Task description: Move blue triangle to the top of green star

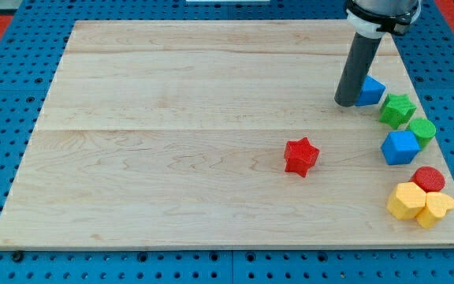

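The blue triangle point(370, 90) lies near the board's right edge, up and to the left of the green star point(397, 110), close to it or just touching. My tip point(345, 102) rests on the board right against the blue triangle's left side. The rod rises up and to the right and hides part of the triangle's left edge.
A green cylinder point(422, 130) and a blue cube point(401, 147) sit just below the green star. A red cylinder point(429, 179) and two yellow blocks point(420, 203) cluster at the bottom right. A red star point(300, 156) lies near the board's middle right.
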You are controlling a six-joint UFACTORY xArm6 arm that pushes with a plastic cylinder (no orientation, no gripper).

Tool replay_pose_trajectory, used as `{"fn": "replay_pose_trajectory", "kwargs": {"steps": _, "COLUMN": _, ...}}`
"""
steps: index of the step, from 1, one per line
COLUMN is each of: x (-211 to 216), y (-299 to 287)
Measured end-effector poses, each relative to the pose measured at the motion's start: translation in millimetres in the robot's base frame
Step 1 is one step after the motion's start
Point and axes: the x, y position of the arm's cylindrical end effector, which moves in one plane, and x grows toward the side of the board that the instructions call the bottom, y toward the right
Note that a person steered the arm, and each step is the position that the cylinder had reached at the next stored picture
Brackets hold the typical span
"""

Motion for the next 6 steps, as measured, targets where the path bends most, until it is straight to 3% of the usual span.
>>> {"fn": "replay_pose_trajectory", "kwargs": {"steps": 1, "x": -19, "y": 11}}
{"fn": "replay_pose_trajectory", "kwargs": {"steps": 6, "x": -31, "y": 39}}
